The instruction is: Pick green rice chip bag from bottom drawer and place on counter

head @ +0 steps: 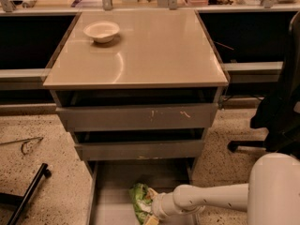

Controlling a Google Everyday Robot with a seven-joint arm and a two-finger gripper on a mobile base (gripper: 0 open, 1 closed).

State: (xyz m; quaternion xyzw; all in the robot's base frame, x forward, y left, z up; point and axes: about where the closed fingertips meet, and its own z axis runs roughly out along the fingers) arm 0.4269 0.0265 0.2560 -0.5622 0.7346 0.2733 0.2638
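Arm low, horizontal; end effector (pixel 151 216) at green rice chip bag (pixel 139 201), bottom drawer (pixel 111 209).

Counter (pixel 154 50) glare; hand (pixel 150 217) dim in bottom drawer (pixel 136 175)

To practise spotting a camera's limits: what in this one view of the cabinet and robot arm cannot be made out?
1. Tool, camera view: low in the bottom drawer, at the green rice chip bag; cut off by the picture's lower edge.
2. The bag's lower part: cut by the same edge and covered by the wrist.
3. Insides of the two upper drawers: dark, shadowed under the counter.
4. The bag's print: too small to read.
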